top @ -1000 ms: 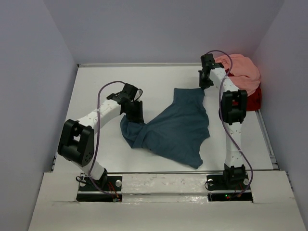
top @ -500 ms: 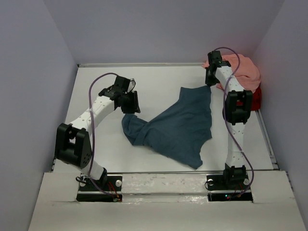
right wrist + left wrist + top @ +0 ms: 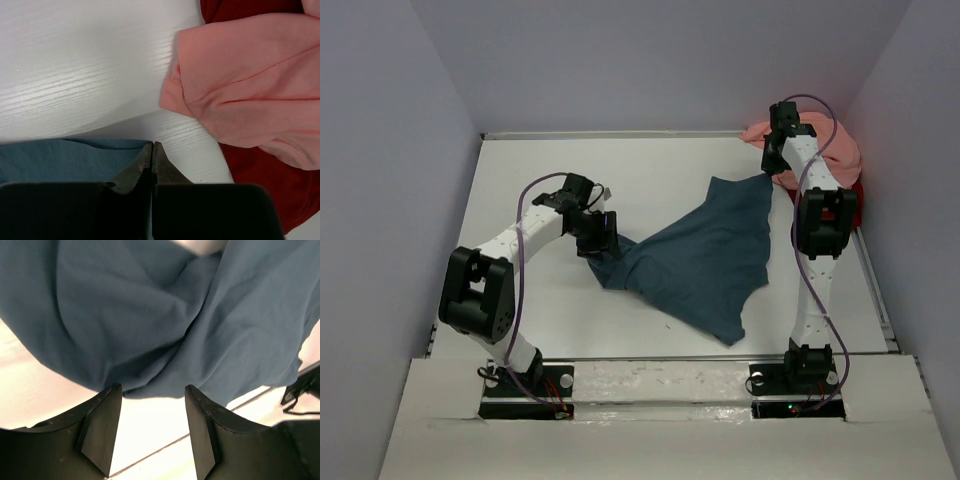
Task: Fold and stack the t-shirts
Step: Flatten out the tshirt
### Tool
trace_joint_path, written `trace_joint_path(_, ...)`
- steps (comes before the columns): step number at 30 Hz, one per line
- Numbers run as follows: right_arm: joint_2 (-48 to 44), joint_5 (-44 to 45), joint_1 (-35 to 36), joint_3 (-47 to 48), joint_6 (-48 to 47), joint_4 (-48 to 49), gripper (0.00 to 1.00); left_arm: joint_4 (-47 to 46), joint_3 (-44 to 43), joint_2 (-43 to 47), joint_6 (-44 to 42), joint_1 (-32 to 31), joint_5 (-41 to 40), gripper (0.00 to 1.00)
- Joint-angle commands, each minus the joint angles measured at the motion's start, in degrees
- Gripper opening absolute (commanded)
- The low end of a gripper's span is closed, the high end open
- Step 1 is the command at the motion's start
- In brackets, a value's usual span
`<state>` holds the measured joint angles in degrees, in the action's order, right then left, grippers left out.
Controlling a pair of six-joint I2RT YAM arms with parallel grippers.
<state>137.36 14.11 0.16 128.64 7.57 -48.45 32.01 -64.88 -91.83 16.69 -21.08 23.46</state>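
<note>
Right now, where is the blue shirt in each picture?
Top external: the blue shirt lies spread mid-table, right of centre, between the two arms.
Left wrist: it fills the upper half, beyond the open left gripper.
Right wrist: only its edge shows, bottom left, at the shut right gripper.
Shared landmark: the white table in all three; the pink shirt in the top and right wrist views.

Robot lab encl., white table (image 3: 650,165), plain grey walls (image 3: 660,60)
</note>
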Motion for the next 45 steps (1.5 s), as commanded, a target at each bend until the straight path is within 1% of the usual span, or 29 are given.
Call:
trace_joint_path(1,-3.9,-0.3,0.3,1.1,0.2,2.5,0.0,1.7,3.2,5.0,-1.5,0.2,5.4,0.63)
trace_joint_path(3,-3.9,-0.7,0.3,0.9,0.3,2.5,0.0,1.4,4.5,5.8,-1.2,0.3,6.9,0.63)
trace_joint_path(11,-3.9,-1.2,0.3,0.9,0.4,2.6,0.0,-0.7,7.5,5.7,-1.6,0.2,7.1,0.62)
trace_joint_path(15,-3.8,-1.4,0.3,1.1,0.4,2.6,0.0,-1.7,8.3,4.0,-1.7,0.1,7.7,0.62)
trace_joint_path(20,-3.8,-1.7,0.3,1.1,0.4,2.5,0.0,-2.6,7.9,2.9,-1.7,0.1,5.8,0.62)
trace_joint_path(24,-3.9,-1.8,0.3,1.0,0.4,2.6,0.0,-3.4,7.8,1.5,-1.7,0.1,6.2,0.61)
trace_joint_path(31,-4.1,-1.9,0.3,0.9,0.4,2.6,0.0,-7.1,9.4,-1.0,-1.5,-0.4,6.5,0.6)
trace_joint_path(33,-4.4,-1.9,0.3,0.7,0.5,2.6,0.0,-7.5,9.3,-1.3,-1.4,-0.5,7.1,0.49)
trace_joint_path(34,-4.4,-1.9,0.3,0.7,0.4,2.5,0.0,-7.6,9.0,-1.4,-1.5,-0.5,7.2,0.39)
trace_joint_path(35,-4.6,-1.8,0.3,0.6,0.5,2.5,0.0,-7.5,8.8,-1.6,-1.5,-0.5,7.3,0.19)
trace_joint_path(37,-4.6,-1.8,-0.2,0.5,0.5,2.5,0.0,-7.1,8.3,-1.6,-1.6,-0.5,7.4,0.01)
trace_joint_path(42,-4.6,-1.9,-0.3,-0.1,0.7,2.5,0.0,-4.4,6.0,0.1,-2.3,-0.5,6.4,0.0)
trace_joint_path(45,-5.1,-2.6,-0.3,-0.9,1.0,2.6,0.0,-0.7,2.4,1.5,-3.0,-0.5,5.1,0.0)
